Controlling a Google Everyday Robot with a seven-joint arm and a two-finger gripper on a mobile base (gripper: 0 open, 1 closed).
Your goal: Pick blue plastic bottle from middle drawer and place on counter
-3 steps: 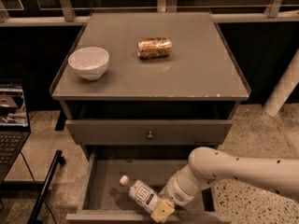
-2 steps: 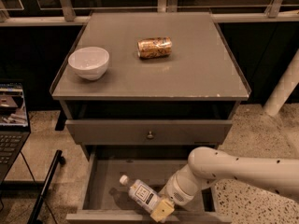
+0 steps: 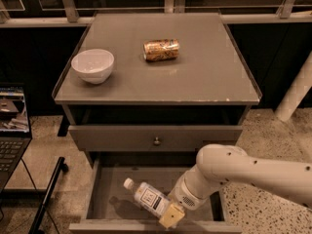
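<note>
Where the grey cabinet stood against the dark railing, its worktop (image 3: 204,77) took up the upper middle of the view, flat and square with a thin raised rim. The robot's white arm (image 3: 258,172) came in from the right edge and bent down toward the lower front of the cabinet. Under a closed drawer front (image 3: 122,138) with a small round knob (image 3: 157,141), the middle drawer (image 3: 105,194) was pulled out, its smooth grey floor showing. A laptop (image 3: 12,130) sat open at the left edge. On the worktop, a white bowl (image 3: 92,65) stood near the left front corner, and a gold-orange can (image 3: 161,49) lay on its side well apart from it, toward the back. The blue plastic bottle (image 3: 148,198) was inside the middle drawer, tilted, with its white cap (image 3: 128,183) pointing up and left and a shadow on the floor beside it. The pincer (image 3: 171,214) was down in the drawer near the front lip, pinching the bottle's bottom end with a yellowish pad against it.
</note>
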